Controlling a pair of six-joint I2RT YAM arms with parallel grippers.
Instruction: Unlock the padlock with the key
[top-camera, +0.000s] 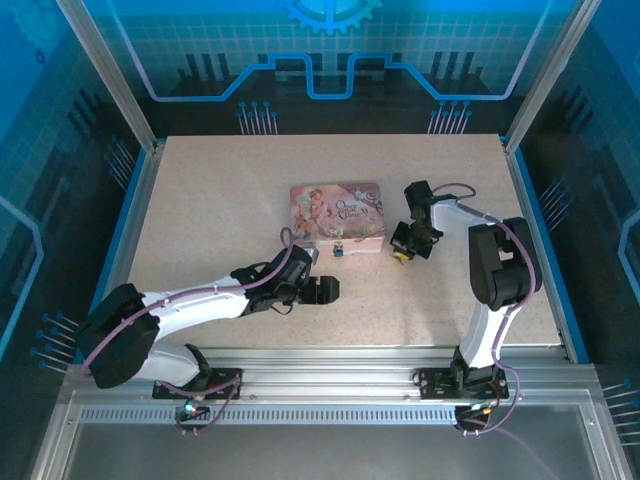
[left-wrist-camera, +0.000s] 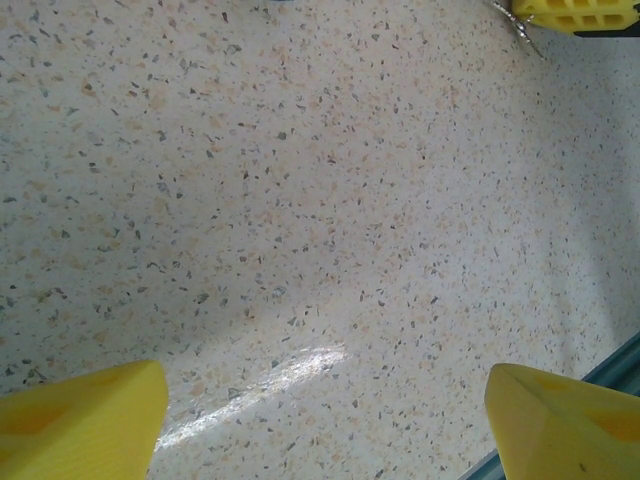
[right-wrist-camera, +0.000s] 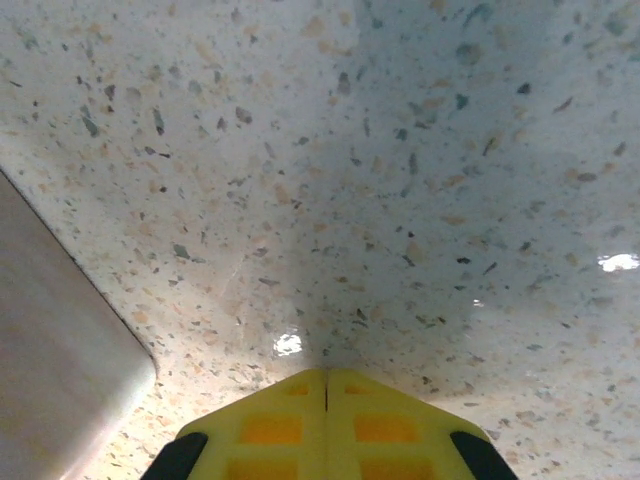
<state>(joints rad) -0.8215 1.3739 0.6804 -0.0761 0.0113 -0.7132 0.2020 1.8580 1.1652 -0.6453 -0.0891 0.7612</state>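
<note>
The tiny dark padlock (top-camera: 340, 250) hangs on the front of the pink tin (top-camera: 337, 215). My right gripper (top-camera: 403, 252) points down at the table right of the tin, its yellow fingers (right-wrist-camera: 325, 375) pressed together at the surface. In the left wrist view that gripper (left-wrist-camera: 575, 12) shows at the top right, with the thin metal key (left-wrist-camera: 522, 30) sticking out from its fingertips. My left gripper (top-camera: 328, 290) hovers low in front of the padlock, open wide, with bare table between its fingers (left-wrist-camera: 90, 420).
The tin's rounded corner (right-wrist-camera: 60, 340) sits close to the left of my right gripper. A blue table rim (left-wrist-camera: 620, 360) runs past the left gripper's right finger. Speckled tabletop (top-camera: 250, 190) spreads to the left and behind the tin.
</note>
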